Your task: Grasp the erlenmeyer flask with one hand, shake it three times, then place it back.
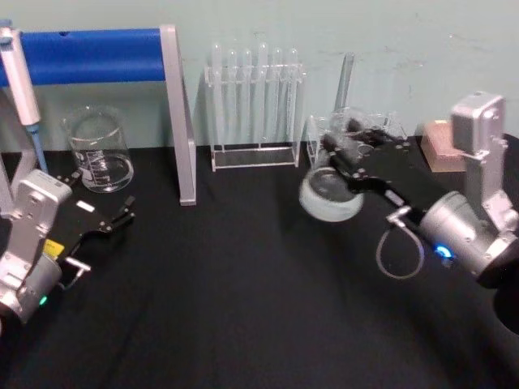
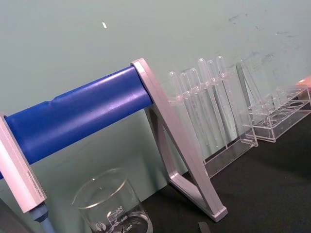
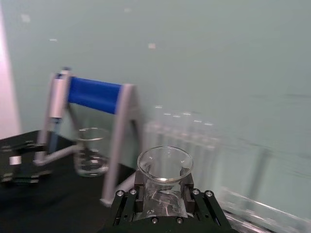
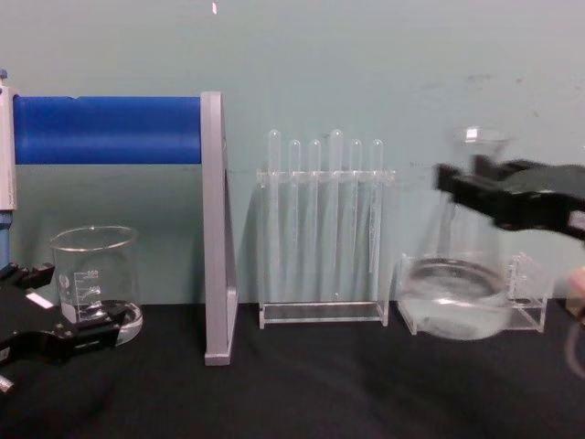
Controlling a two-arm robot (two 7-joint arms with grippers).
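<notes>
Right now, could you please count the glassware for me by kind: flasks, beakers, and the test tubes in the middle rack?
erlenmeyer flask: 1
beaker: 1
test tubes in the middle rack: 6
Total: 8

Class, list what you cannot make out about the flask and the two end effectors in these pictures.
- The flask markings and contents: blurred in the chest view, too small in the head view.
- The flask base: in the right wrist view, hidden beneath the right end effector clamped on its neck.
- The left end effector, parked open near the beaker: cut off by the chest view's left edge.
</notes>
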